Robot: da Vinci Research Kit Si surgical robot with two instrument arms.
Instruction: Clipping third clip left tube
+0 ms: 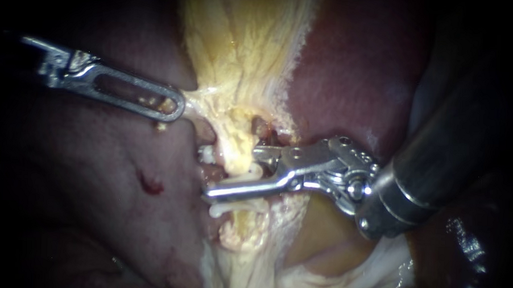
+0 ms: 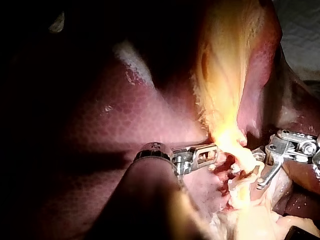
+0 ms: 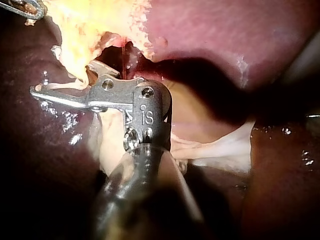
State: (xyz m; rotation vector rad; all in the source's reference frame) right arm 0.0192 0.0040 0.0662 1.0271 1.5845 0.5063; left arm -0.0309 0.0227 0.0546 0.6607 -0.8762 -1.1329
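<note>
Dark liver [image 1: 356,68] flanks a hanging sheet of yellow fatty tissue [image 1: 242,52], whose edge the left instrument [image 1: 175,107] pinches in its closed end effector, while the right instrument [image 1: 231,174] has its end effector open astride the pale tube [image 1: 248,173] below, fat partly hiding its upper tip.

L instrument [image 1: 177,106] clamped on tissue [image 1: 199,96]; R instrument [image 1: 233,173] spread open.
</note>
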